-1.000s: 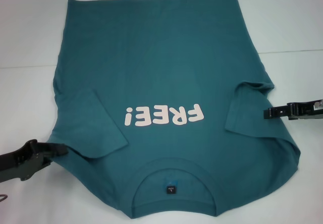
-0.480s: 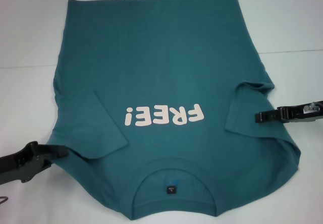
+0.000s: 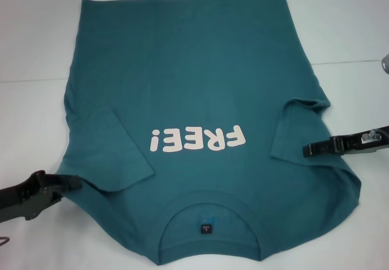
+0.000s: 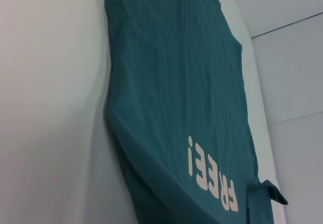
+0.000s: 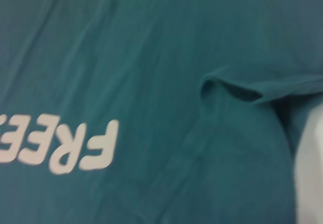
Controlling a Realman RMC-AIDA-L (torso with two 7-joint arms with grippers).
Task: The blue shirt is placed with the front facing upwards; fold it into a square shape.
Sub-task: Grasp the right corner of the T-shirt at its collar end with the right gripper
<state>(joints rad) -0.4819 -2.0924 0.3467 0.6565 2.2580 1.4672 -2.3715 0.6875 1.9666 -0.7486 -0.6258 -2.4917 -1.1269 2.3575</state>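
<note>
Blue shirt (image 3: pixel 194 87), hem at far end, collar near.

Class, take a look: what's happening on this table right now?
A two-armed robot is working on a blue shirt spread front-up on a white table, "FREE!" print showing, both sleeves folded in. The left gripper sits at the shirt's left edge near the shoulder; the right gripper reaches over the right folded sleeve. The body is not yet folded square.

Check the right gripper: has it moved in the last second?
Yes. The right gripper has slid inward over the blue shirt, toward the folded-in sleeve.
</note>
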